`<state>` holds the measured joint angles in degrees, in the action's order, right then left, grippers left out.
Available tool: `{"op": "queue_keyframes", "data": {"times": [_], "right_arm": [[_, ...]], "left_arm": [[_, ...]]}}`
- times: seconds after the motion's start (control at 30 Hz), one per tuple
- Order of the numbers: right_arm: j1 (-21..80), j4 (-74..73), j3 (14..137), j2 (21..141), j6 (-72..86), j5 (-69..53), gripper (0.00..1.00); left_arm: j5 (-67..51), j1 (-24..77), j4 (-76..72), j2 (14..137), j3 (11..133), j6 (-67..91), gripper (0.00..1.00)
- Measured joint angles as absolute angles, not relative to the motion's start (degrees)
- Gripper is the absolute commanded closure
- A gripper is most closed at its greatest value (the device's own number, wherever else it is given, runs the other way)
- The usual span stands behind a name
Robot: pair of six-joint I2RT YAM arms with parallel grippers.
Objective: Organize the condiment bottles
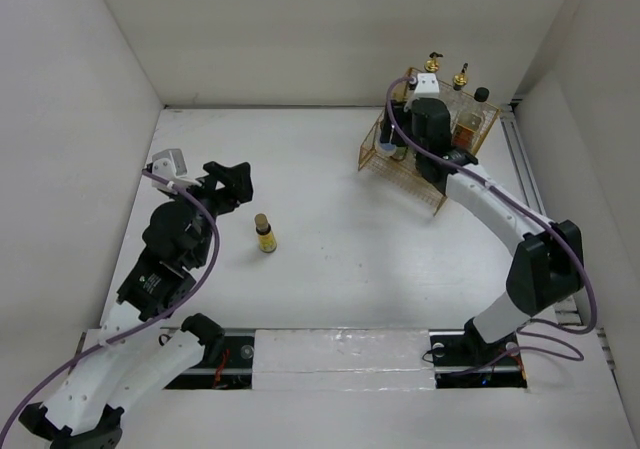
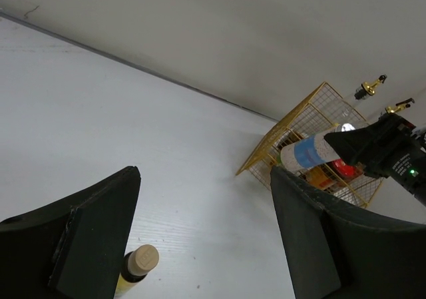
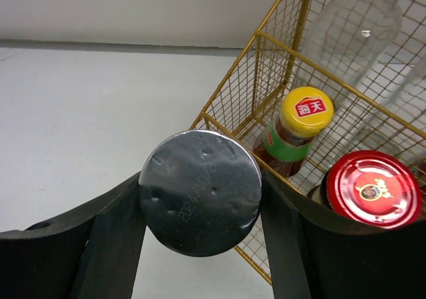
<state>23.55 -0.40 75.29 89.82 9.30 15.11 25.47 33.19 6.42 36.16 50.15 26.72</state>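
Note:
My right gripper [image 3: 200,187] is shut on the grey-lidded shaker [image 3: 200,192] and holds it at the left edge of the yellow wire basket [image 3: 229,89]. Inside the basket are the yellow-capped sauce bottle [image 3: 305,112], the red-lidded jar [image 3: 374,188] and a clear cruet [image 3: 353,32]. From above, two gold-spouted cruets [image 1: 432,64] [image 1: 461,76] and the black-capped bottle [image 1: 481,96] stand at the basket's far side. The tiny gold-capped bottle [image 1: 265,234] stands alone on the table, and also shows in the left wrist view [image 2: 136,264]. My left gripper [image 1: 228,181] is open and empty, just left of it.
The basket [image 1: 400,174] sits at the table's back right, near the white rear wall and a metal rail [image 1: 530,174] along the right side. White walls enclose the table on three sides. The right arm [image 1: 490,204] reaches over the right part of the table.

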Motion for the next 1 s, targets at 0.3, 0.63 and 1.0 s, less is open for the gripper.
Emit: {"op": "queue_keyframes", "data": {"times": [0.3,0.63,1.0], "right_arm": [[23.5,1.0,75.5,96.1,9.8,13.3,0.56],[22.4,1.5,75.5,99.8,11.1,12.9,0.28],[22.2,0.3,76.0,97.2,11.9,12.7,0.09]], "left_arm": [[25.5,33.2,6.3,36.9,50.2,26.4,0.25],[25.0,33.2,6.3,36.9,50.2,26.4,0.25],[24.4,33.2,6.3,37.4,50.2,26.4,0.25]]}}
